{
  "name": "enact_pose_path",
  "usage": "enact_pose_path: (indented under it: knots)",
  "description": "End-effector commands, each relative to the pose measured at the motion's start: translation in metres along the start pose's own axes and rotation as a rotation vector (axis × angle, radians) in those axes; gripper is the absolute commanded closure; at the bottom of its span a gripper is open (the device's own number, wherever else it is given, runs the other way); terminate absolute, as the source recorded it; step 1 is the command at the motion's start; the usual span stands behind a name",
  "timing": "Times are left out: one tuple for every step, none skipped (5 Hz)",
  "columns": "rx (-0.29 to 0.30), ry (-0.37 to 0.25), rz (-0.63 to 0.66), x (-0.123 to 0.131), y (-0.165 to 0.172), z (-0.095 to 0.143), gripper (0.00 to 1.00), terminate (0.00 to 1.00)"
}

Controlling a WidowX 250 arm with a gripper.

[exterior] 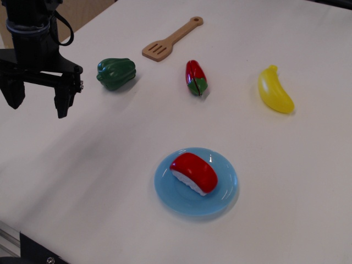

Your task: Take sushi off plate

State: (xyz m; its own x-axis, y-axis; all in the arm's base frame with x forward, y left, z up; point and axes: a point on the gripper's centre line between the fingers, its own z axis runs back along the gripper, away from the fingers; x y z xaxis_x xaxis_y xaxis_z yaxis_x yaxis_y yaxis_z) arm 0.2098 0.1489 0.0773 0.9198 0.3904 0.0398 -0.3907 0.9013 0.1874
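The sushi (193,173), a glossy red top over a white base, lies on the round light-blue plate (225,187) near the front middle of the white table. My gripper (37,102) hangs at the far left, well away from the plate, up and to the left of it. Its two black fingers point down with a wide gap between them and nothing held.
A green toy pepper (116,73) sits just right of the gripper. A red-and-green split toy vegetable (196,77) lies behind the plate. A wooden spatula (171,39) is at the back, a yellow banana (275,89) at the right. The table's front edge (33,237) runs at lower left.
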Motion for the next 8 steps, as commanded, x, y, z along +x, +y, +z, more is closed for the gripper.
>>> enact_pose_path:
  knots:
    - [0.0,0.0,0.0,0.0,0.0,0.0,0.0,0.0]
    - [-0.022,0.013,0.145,-0.017,-0.023,0.014,0.0,0.0]
    - [-0.075,0.007,0.249,-0.03,-0.042,0.027,0.0,0.0]
    - [-0.099,0.033,0.35,-0.039,-0.065,0.033,0.0,0.0]
    - [-0.145,-0.007,0.538,-0.043,-0.095,0.034,0.0,0.0]
    - [-0.191,-0.009,0.569,-0.043,-0.122,0.036,0.0,0.0]
    - [-0.177,-0.018,0.616,-0.039,-0.14,0.031,0.0,0.0]
    - [-0.175,0.006,0.617,-0.036,-0.155,0.021,0.0,0.0]
